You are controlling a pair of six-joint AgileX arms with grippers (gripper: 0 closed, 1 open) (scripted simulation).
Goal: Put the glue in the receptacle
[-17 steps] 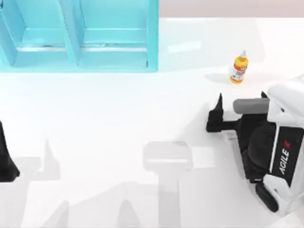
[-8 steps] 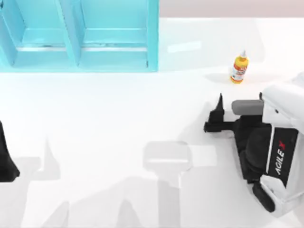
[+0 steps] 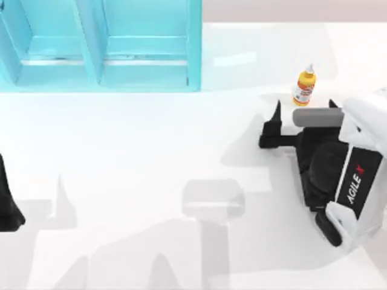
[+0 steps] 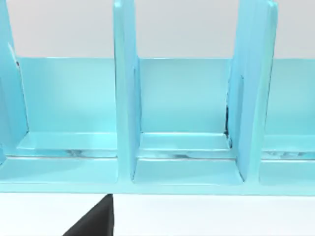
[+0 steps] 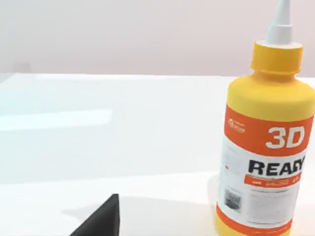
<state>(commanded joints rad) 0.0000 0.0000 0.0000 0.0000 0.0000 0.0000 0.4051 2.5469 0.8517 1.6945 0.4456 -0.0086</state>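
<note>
Your right gripper (image 3: 302, 118) is hovering spread near the table's (image 3: 151, 139) right edge, just beside the upright glue (image 3: 304, 87).

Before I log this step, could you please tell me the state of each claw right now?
Left claw: parked at the table's left edge; cannot be told.
Right claw: open, empty, beside the glue.
</note>
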